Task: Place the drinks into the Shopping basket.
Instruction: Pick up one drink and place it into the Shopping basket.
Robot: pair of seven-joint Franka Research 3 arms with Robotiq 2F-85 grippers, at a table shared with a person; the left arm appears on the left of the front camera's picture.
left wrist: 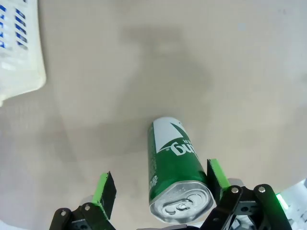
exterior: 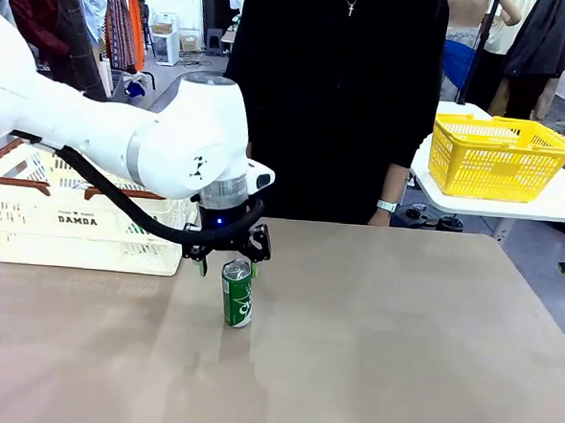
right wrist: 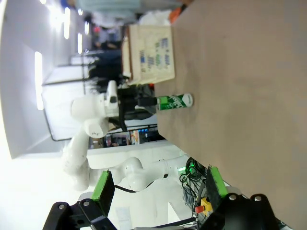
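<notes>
While the left gripper [exterior: 228,254] hangs at frame centre-left, jaws spread wide and holding nothing, a green can [exterior: 237,292] stands upright on the table [exterior: 399,353] between its pads [left wrist: 104,191]. Shopping basket [exterior: 90,224] sits at left edge. Right gripper [right wrist: 156,184] is likewise spread wide, empty.

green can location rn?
In the front view the green can stands upright on the table, left of centre, directly under the open left gripper and just right of the cream DAMDA basket.
</notes>
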